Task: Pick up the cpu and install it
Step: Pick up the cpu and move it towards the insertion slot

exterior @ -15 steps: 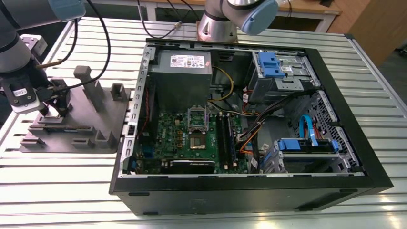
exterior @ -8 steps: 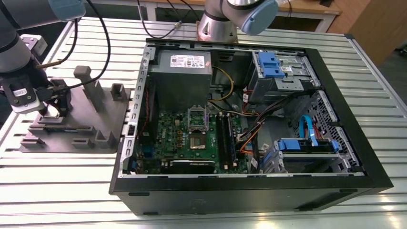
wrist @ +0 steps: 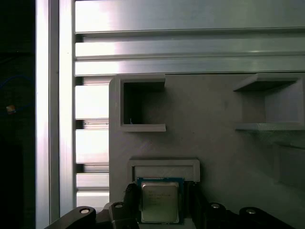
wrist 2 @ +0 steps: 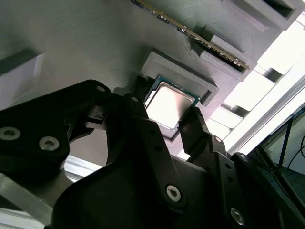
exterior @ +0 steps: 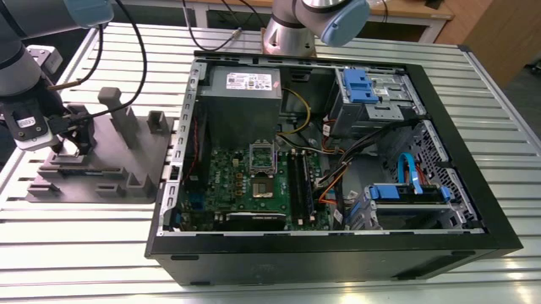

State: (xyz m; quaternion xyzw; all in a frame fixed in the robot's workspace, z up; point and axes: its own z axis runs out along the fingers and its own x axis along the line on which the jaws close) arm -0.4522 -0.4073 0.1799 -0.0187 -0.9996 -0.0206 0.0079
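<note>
Up close, in both wrist views, you see the cpu [wrist: 159, 202] [wrist 2: 169, 105] lying flat in a shallow walled pocket [wrist: 164, 167] of the grey plate [exterior: 101, 171]. The jaws of the gripper [wrist: 161, 187] stand apart, one at each side of the cpu, close to its edges. The exterior view adds the layout: the plate sits on the slatted worktop [exterior: 85, 240] at that view's left, beside the open computer case [exterior: 338, 247]. There the cpu shows bright between the gripper's fingers.

A: Is it bright here?
B: Very. The ribbed silver metal worktop [wrist: 143, 43] shines white in the first wrist view.
A: Any dark spots?
B: The black gripper [wrist 2: 167, 107] looks dark, and the big black computer case [exterior: 321, 259] is dim inside, with soft shadows.
</note>
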